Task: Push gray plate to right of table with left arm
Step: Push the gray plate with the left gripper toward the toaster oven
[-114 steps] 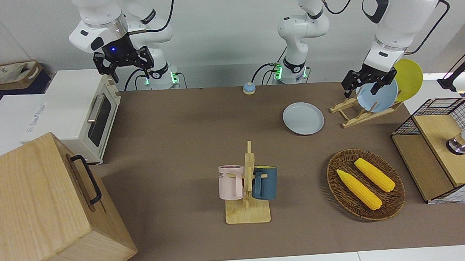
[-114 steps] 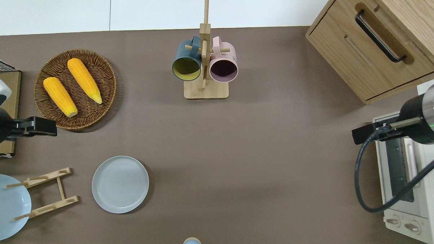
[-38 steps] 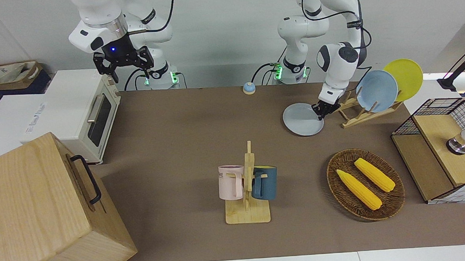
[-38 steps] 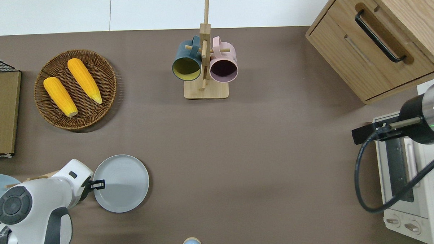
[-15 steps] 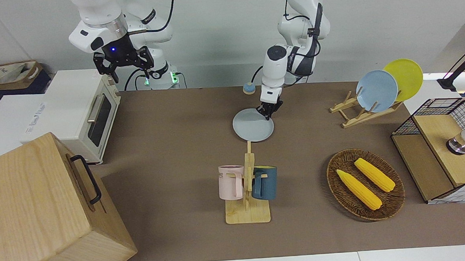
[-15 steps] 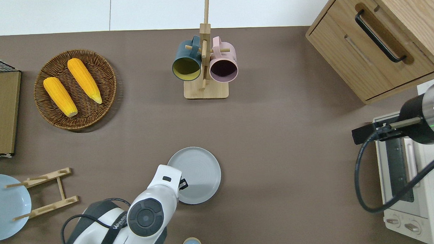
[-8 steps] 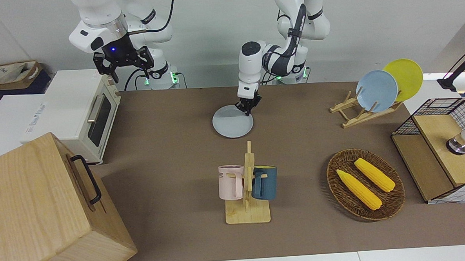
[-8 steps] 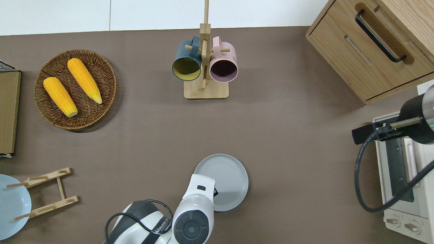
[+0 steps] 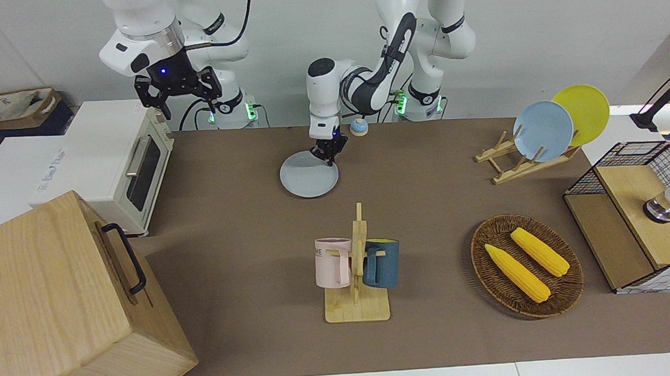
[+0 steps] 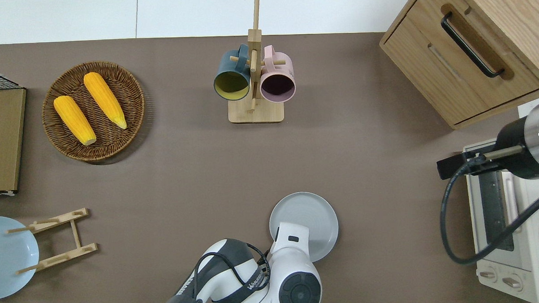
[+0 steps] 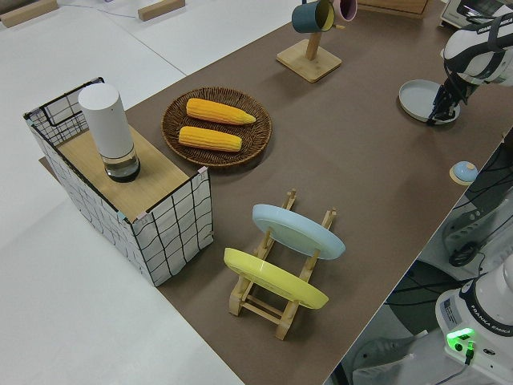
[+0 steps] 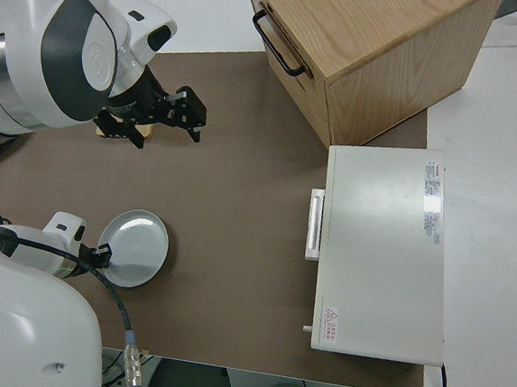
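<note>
While the gray plate (image 9: pixel 309 181) lies flat on the brown worktop (image 9: pixel 246 237), the left tool (image 9: pixel 328 155) is down at the edge of the plate that faces the left arm's end of the worktop, and in the front view its tip seems to touch the rim. The fingers of this tool are nearly closed, and it holds the plate by the rim. In the overhead view the white wrist of the left arm (image 10: pixel 295 258) covers the part of the plate nearest to the robots. The plate is near the robots' edge of the worktop, a little toward the right arm's end from the middle. The small blue bell (image 9: pixel 358 127) stands close to it, nearer to the robots and toward the left arm's end. The mug rack (image 9: pixel 359 266) with a pink mug (image 9: pixel 332 261) and a dark blue mug (image 9: pixel 382 263) stands farther from the robots than the plate, well apart from it. The white toaster oven (image 9: pixel 120 163) is at the right arm's end, and between it and the plate the worktop is bare. The right arm is parked, and its tool (image 9: pixel 177 92) has the fingers spread wide with nothing between them. The dish rack (image 9: pixel 523 160) holds a sky-blue plate (image 9: pixel 543 131) and a yellow plate (image 9: pixel 586 114) at the left arm's end.
</note>
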You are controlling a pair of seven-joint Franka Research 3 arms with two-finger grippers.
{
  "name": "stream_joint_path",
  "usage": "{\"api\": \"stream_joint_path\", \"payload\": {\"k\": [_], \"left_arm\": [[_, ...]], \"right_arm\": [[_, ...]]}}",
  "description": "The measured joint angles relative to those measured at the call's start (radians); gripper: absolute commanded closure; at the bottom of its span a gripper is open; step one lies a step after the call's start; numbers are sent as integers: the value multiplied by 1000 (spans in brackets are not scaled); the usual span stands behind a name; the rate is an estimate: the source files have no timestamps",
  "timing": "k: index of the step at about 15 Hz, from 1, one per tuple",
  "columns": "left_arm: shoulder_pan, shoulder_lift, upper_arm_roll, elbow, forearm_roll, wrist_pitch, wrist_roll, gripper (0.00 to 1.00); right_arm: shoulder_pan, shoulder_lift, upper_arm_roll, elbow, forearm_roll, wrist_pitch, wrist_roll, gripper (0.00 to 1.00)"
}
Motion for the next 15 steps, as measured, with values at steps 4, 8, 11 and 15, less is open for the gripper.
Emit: {"api": "stream_joint_path", "payload": {"k": [4, 8, 11, 15], "left_arm": [[-23, 34, 0, 44, 11, -18, -24, 721], [-29, 50, 0, 52, 19, -19, -24, 0], [-31, 69, -1, 56, 40, -22, -22, 0], [-34, 77, -2, 59, 52, -41, -17, 0]], "right_arm": [[0, 0, 0, 0, 0, 0, 0, 17], [0, 0, 0, 0, 0, 0, 0, 17], [0, 0, 0, 0, 0, 0, 0, 17], [0, 0, 0, 0, 0, 0, 0, 17]]}}
